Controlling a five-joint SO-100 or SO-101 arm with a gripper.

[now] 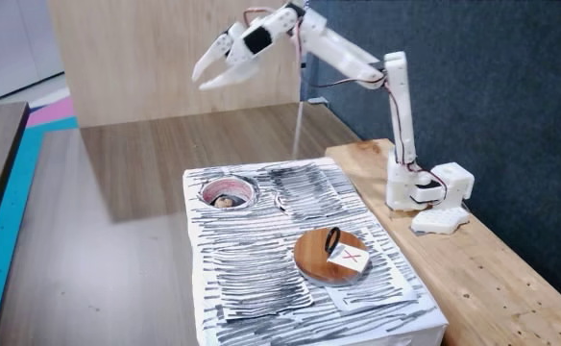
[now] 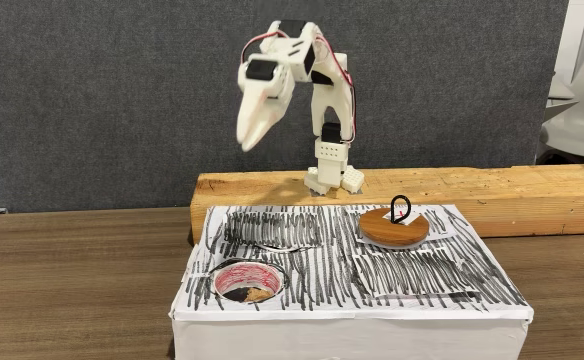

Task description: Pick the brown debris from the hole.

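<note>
White gripper (image 1: 204, 74) — raised high, clear of the black-and-white streaked box (image 1: 261, 279), tips pointing down-left toward 8 o'clock in a fixed view; fingers (image 2: 249, 135) lying close together in both fixed views, nothing pinched between them. Brown debris (image 1: 225, 201) — lodged inside the hole (image 1: 228, 182), pink-rimmed, at 10 o'clock on the box top in one fixed view, at 7 o'clock (image 2: 245, 272) in the other. Wooden disc (image 2: 393, 228) with black loop — flat on the box top, well apart from the hole. Arm base on a wooden beam (image 2: 532, 190) behind the box.
</note>
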